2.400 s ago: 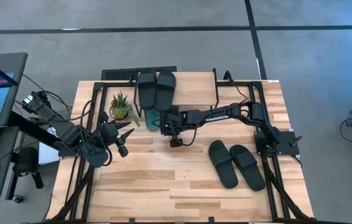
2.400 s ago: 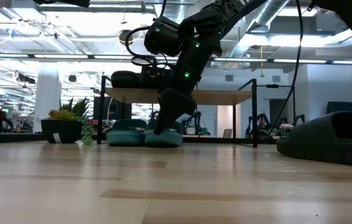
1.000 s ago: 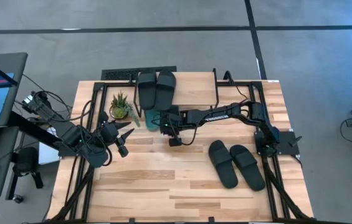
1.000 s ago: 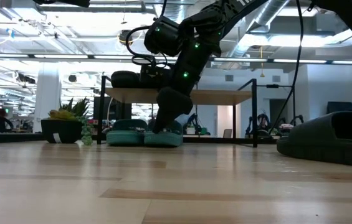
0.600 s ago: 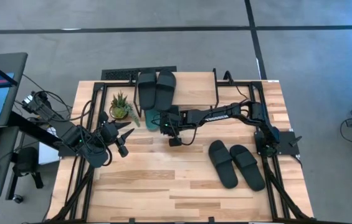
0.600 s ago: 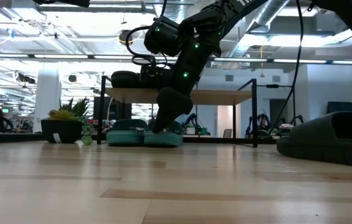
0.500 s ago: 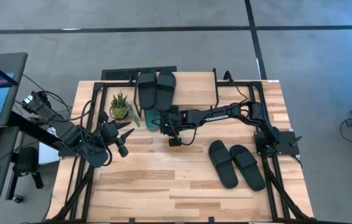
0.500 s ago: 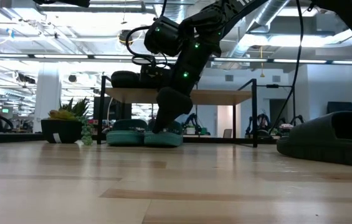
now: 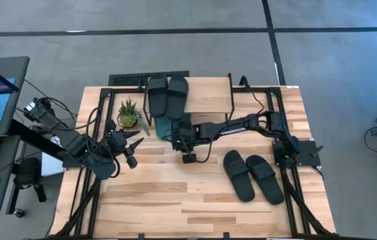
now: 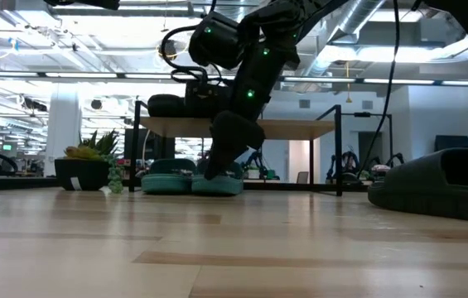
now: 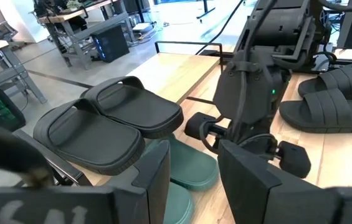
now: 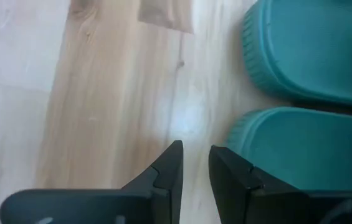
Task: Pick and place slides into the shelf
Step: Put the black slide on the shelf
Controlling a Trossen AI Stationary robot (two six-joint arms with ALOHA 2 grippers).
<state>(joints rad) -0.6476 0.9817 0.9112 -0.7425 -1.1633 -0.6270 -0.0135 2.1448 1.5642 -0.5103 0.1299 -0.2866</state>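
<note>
The shelf (image 9: 208, 93) stands at the table's far middle, and two black slides (image 9: 168, 93) lie on its top board. Two teal slides (image 9: 163, 127) lie side by side on the table under it, soles down. My right gripper (image 9: 175, 136) points down at the near end of the right teal slide (image 12: 306, 146), narrowly open, with bare table between its fingertips (image 12: 194, 150). Two more black slides (image 9: 251, 175) lie on the table's right part. My left gripper (image 9: 137, 139) waits open at the left, pointing toward the shelf. My right gripper comes from above, pointing down, beside the rounded near end (image 12: 241, 140) of the right teal slide. One finger (image 12: 225, 165) stands right at that rim; whether it touches, I cannot tell. Nothing is between the fingers. The slide lies flat on the table.
A small potted plant (image 9: 129, 113) stands left of the shelf. The shelf's thin black legs (image 10: 138, 157) frame the teal slides (image 10: 192, 178). Bare table spreads across the near half (image 9: 175, 200). A monitor and keyboard sit off the table's left edge.
My right arm has shifted a little toward the table's near edge, and its upper part has risen slightly, while its gripper has stayed at the right teal slide's near end. The slides have kept their places.
</note>
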